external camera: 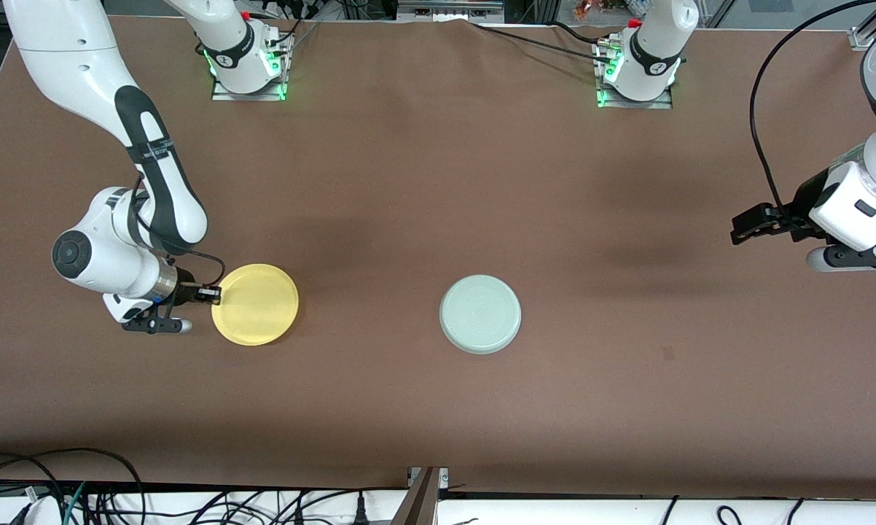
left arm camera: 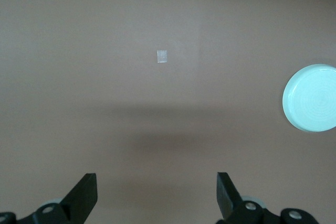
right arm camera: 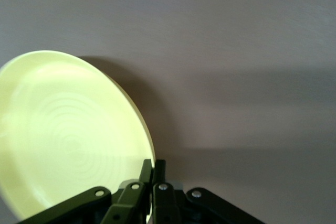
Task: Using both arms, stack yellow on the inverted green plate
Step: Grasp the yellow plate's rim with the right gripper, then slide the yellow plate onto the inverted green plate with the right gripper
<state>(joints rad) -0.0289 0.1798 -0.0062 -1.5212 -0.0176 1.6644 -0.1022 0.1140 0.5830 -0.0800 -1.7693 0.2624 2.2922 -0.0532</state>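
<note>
Your table (external camera: 423, 182) carries just the two plates, well apart, so the carry between them has nothing in its way

The right arm (external camera: 154, 175) reaches low toward its own end of the table, wrist turned sideways, because a flat plate offers only its edge to grab

The left arm (external camera: 864, 197) waits up over its own end of the table; the left gripper (left arm camera: 156, 195) has its jaws spread wide with only bare cloth between them, nothing held

The green plate (external camera: 480, 313) lies mid-table with its ringed inner face up, not yet inverted. From the left jaws it sits off to one side, well clear

The yellow plate (external camera: 255, 304) lies just ahead of the right gripper (external camera: 210, 294), whose jaws are pinched together on its rim (right arm camera: 149, 167), the plate's body fanning out from the fingertips. I judge that rim pinch is there so you can lift it next
</note>
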